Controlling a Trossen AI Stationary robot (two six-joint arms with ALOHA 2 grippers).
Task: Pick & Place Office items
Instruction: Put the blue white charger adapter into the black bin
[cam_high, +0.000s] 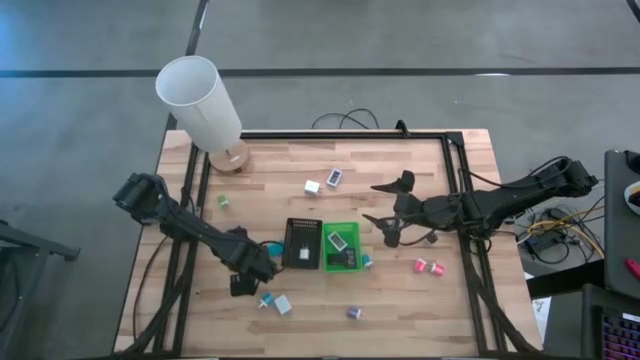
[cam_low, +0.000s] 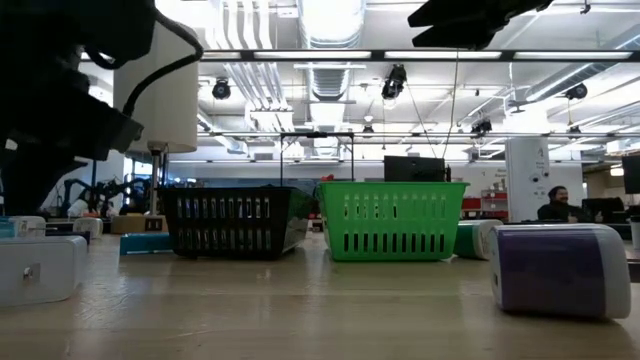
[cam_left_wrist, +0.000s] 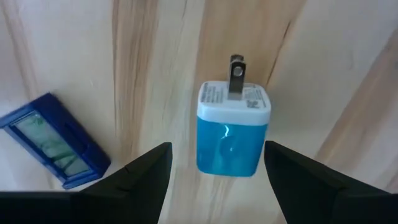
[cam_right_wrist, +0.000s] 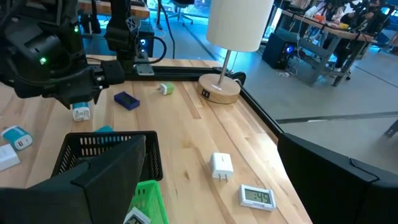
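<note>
Beside the black tray, left end effector spread astride a teal charger; blue piece alongside.

left gripper: low on table, just left of black tray
right gripper: fingers spread, right of green tray
trays: side by side, touching, items inside
lamp: far left corner of table
pink pieces: near right edge
white cube: behind the trays
purple piece: front centre
</note>
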